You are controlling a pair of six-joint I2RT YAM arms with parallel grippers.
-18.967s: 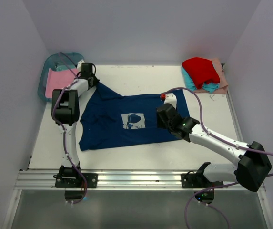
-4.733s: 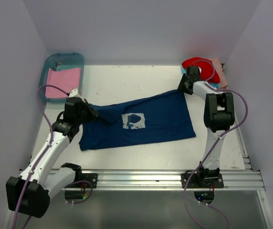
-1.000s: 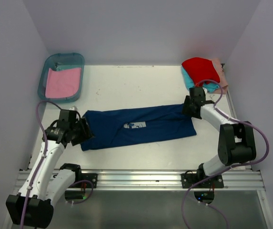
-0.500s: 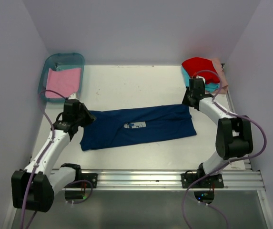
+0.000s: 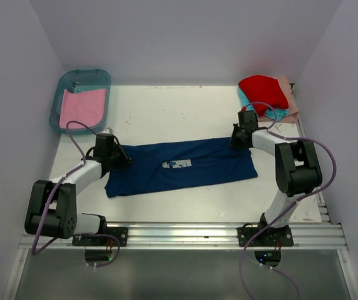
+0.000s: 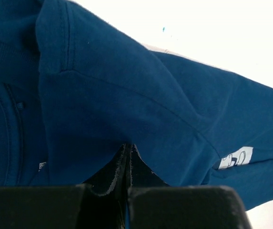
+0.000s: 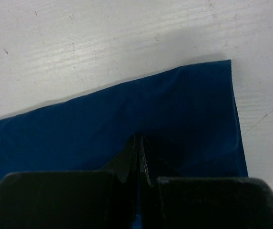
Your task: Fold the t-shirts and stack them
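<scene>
Left arm (image 5: 80,173) and right arm (image 5: 265,141), elbows doubled back low, reach the navy t-shirt (image 5: 210,165), a folded band across the middle of the tabletop (image 5: 166,112). Left end effector (image 6: 128,149) is clamped on its left end, right end effector (image 7: 138,140) on its far right corner. Beyond: pink t-shirt (image 5: 82,107) in teal bin (image 5: 85,72), far left; t-shirt stack (image 5: 265,90), far right.

The top camera looks down from above the near edge over the white surface (image 5: 185,112). Each wrist camera sits close above the navy blue cloth t-shirt (image 5: 185,167), which all views share.
</scene>
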